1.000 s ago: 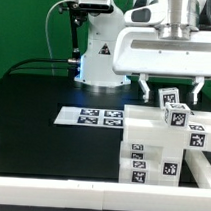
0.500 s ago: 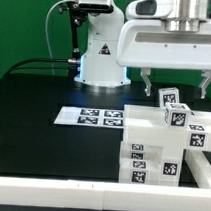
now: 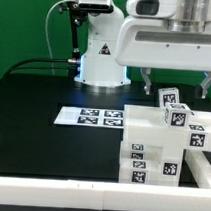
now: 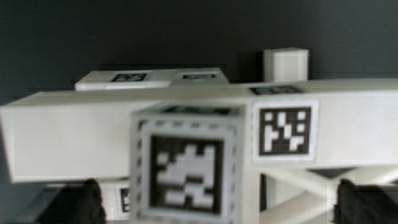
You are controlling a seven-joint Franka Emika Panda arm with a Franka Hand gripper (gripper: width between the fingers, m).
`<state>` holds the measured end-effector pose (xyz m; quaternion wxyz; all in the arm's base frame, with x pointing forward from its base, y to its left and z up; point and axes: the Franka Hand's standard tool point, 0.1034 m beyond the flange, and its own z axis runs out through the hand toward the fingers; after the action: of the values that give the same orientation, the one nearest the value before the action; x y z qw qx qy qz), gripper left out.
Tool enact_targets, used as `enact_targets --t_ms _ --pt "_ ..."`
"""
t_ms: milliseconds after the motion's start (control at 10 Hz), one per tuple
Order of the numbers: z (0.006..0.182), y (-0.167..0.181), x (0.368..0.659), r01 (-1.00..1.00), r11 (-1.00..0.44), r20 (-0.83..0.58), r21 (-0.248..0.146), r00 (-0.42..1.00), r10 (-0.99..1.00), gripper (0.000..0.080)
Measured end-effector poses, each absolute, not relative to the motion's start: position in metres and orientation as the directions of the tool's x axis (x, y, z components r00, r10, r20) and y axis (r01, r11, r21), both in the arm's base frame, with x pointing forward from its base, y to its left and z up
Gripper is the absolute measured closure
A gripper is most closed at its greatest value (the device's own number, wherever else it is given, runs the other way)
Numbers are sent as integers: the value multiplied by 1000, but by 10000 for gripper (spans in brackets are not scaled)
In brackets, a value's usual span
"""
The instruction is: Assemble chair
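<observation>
One robot arm (image 3: 101,48), with one gripper (image 3: 175,89) and two fingers (image 3: 145,84). One worktop (image 3: 34,100). One marker board (image 3: 91,117), four tags on it as far as can be told. One chair (image 3: 152,131) of white blocks, piece count unclear. Two large tags (image 4: 285,130) facing the wrist view.

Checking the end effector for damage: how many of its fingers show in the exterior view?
2. One finger hangs above the chair toward the exterior view's left. The other hangs toward the right, beside the chair's top tagged block. Both are apart, and none seems hidden.
</observation>
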<state>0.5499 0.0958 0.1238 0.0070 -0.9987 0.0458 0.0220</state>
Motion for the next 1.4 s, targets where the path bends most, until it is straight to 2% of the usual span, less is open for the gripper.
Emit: enact_targets --t_ms 400,600,1400 --pt "118 94 545 -116 -993 -55 -5 992 -116 181" --pt "118 95 545 -230 -973 -56 1 972 -230 522" --pt "117 95 544 -647 -762 -51 26 761 -647 519"
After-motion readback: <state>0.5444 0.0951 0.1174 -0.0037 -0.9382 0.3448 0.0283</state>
